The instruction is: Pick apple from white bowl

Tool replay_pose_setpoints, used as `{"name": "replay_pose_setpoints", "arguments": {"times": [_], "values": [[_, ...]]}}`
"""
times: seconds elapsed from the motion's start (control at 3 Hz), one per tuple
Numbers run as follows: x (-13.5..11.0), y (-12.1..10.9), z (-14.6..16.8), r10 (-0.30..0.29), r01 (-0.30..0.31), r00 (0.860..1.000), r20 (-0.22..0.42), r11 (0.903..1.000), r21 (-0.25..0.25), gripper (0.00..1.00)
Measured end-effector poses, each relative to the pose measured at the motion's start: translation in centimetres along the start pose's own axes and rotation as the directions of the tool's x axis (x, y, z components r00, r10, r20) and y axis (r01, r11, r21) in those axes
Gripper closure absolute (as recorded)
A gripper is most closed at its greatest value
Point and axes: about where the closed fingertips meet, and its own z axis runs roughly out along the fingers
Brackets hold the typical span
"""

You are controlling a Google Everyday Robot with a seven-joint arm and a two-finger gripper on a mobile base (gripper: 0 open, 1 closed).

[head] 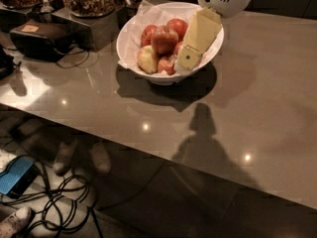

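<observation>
End effector [189, 59], a pale wedge, dips into the right side of the white bowl [148, 76] at upper centre; whether it is released or clenched, I cannot tell. Just left of it the dark red apple [165, 39] tops the pile. Risks: closing on a neighbouring red apple instead, nudging the round fruit so it rolls toward the yellow-green apple [147, 59], snagging the crumpled paper liner [148, 11], or tipping the bowl on the bench [257, 83].

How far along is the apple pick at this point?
Done: the gripper is at the white bowl, low over its right side. In hand: its tip sits against the apples, none of them lifted. Left: grip one and raise it out of the bowl.
</observation>
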Motion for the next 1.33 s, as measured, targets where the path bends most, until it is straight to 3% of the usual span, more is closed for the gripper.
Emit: {"name": "replay_pose_setpoints", "arguments": {"times": [0.33, 1.0, 1.33], "values": [[-0.9, -0.5, 0.6, 0.027, -0.027, 0.999, 0.016, 0.9996, -0.008, 0.00], [-3.9, -3.6, 2.4, 0.125, -0.125, 0.992, 0.003, 0.9919, 0.019, 0.03], [-4.4, -5.3, 3.4, 0.169, -0.168, 0.986, -0.017, 0.9853, 0.030, 0.15]]}}
